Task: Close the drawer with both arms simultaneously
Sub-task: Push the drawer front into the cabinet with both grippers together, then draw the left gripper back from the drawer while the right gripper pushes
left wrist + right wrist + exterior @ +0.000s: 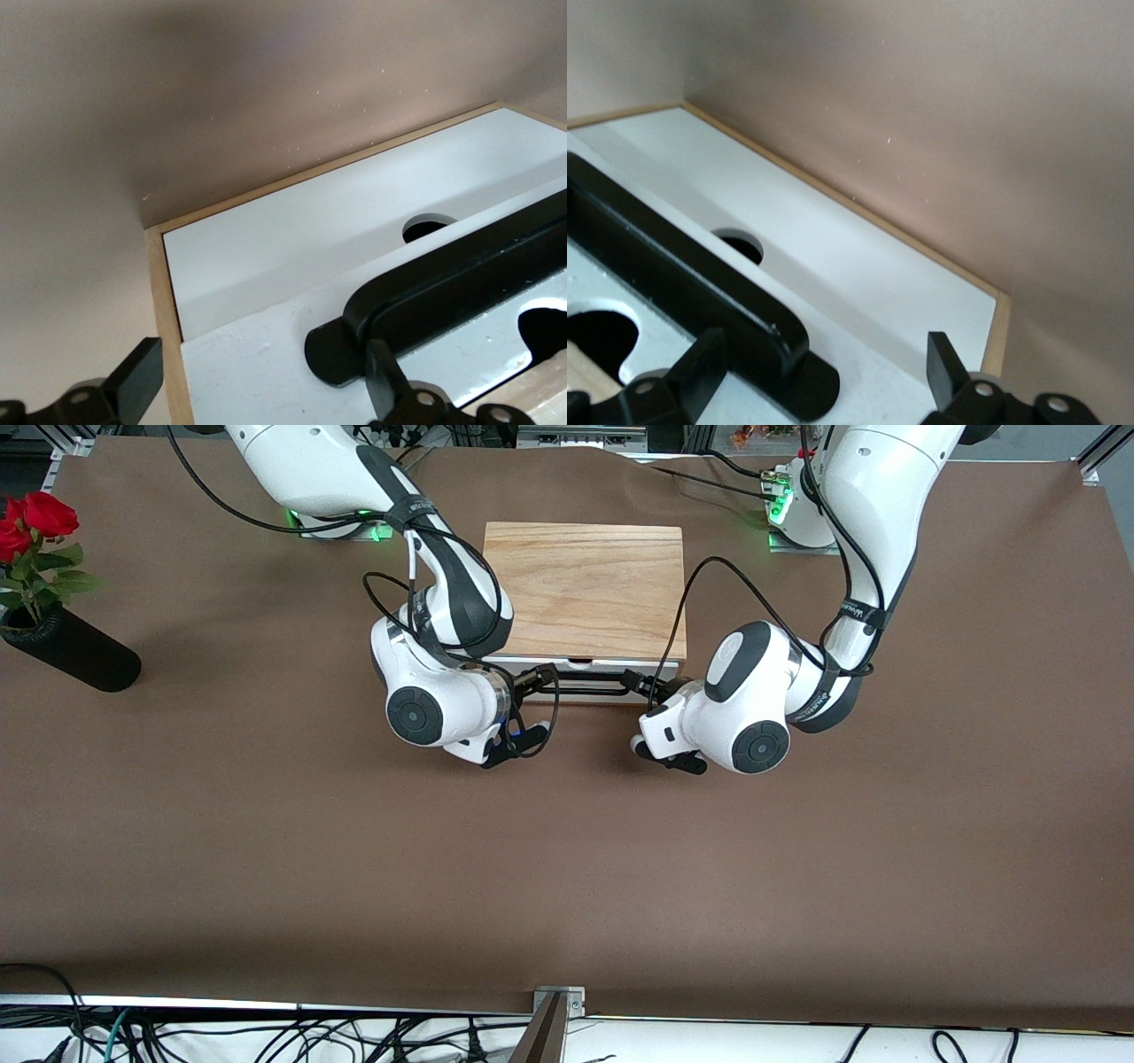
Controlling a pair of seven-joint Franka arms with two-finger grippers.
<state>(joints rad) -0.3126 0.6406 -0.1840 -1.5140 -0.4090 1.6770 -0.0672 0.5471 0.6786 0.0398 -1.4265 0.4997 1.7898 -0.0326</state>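
Note:
The oak box (585, 589) stands mid-table between both arms. The drawer's white front (611, 666) carries a black bar handle (589, 687) and stands slightly proud of the plain white panel (301, 235) beside it. My left gripper (654, 687) is open at the drawer front's end toward the left arm. In the left wrist view (261, 390) it spans the box's wooden edge and the handle's foot (341, 350). My right gripper (532, 682) is open at the other end. In the right wrist view (824, 372) one finger (700, 363) lies by the handle (682, 274).
A black vase (75, 651) with red roses (35, 518) lies toward the right arm's end of the table. Brown tabletop (567, 868) stretches from the drawer front toward the front camera. Cables run along the table's near edge.

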